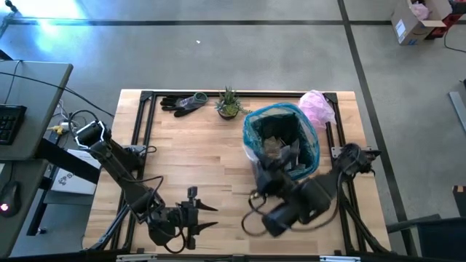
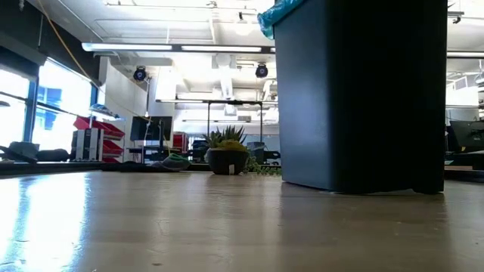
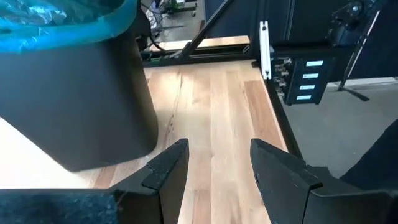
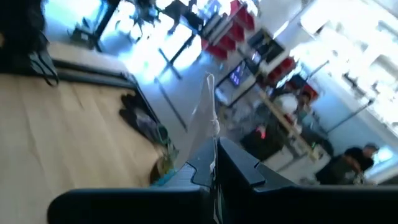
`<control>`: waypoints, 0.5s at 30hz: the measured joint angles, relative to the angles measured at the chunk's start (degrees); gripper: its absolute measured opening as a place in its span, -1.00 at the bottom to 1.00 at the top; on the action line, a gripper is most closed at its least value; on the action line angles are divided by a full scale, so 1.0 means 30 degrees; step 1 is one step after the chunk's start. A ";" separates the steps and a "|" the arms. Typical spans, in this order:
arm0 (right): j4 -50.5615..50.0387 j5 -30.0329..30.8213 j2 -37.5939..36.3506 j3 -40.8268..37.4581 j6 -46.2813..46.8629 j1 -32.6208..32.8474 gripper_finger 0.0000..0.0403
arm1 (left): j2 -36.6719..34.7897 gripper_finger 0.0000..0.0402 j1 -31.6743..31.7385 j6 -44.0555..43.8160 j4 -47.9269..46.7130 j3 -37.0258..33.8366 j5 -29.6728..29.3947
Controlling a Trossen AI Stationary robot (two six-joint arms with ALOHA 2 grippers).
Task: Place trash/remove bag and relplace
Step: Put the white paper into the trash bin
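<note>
A black bin [image 1: 280,149] is stood upright on the wooden table [image 1: 196,160], its mouth facing straight up, and everything else is placed from it. The bag [image 1: 312,138], a wrinkled translucent teal liner, is fitted inside the bin with its edge folded out over the rim; in the left wrist view the same teal film [image 3: 59,22] is seen draped over the bin's top edge. Trash [image 1: 275,147], brownish and pale scraps, is seen lying inside the lined bin. A thin clear wrapper [image 4: 208,127] is pinched between the closed fingers of the right gripper [image 4: 214,163], its long axis running up and away from the fingertips; in the high view this gripper [image 1: 268,177] is held just at the bin's near rim. The left gripper [image 3: 214,165] is kept well apart from the bin, high over the table's near edge, with its fingers spread and nothing between them. A pale pink bag [image 1: 317,106] lies just beside the bin's far side, a small potted plant [image 1: 228,103] near it, and dark gloves [image 1: 182,102] farther along.
</note>
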 joint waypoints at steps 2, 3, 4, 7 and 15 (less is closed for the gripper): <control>0.0011 -0.0869 -0.0634 -0.0540 0.0015 -0.0693 -1.00 | 0.0002 -0.21 0.0000 -0.0175 -0.0230 0.0000 0.0003; 0.0004 -0.1183 -0.0852 -0.0792 0.0008 -0.1006 -1.00 | 0.0002 -0.21 0.0000 -0.0300 -0.0339 0.0000 0.0000; 0.0033 -0.1351 -0.1036 -0.1054 -0.0043 -0.1265 -1.00 | 0.0002 -0.21 0.0000 -0.0331 -0.0506 0.0000 -0.0041; 0.0037 -0.1839 -0.1466 -0.1758 -0.0404 -0.1972 -1.00 | 0.0002 -0.21 -0.0060 -0.0403 -0.0701 0.0000 -0.0038; 0.0051 -0.4042 -0.3039 -0.4112 -0.0363 -0.4375 -1.00 | 0.0002 -0.21 -0.0095 -0.0685 -0.1513 0.0000 -0.0051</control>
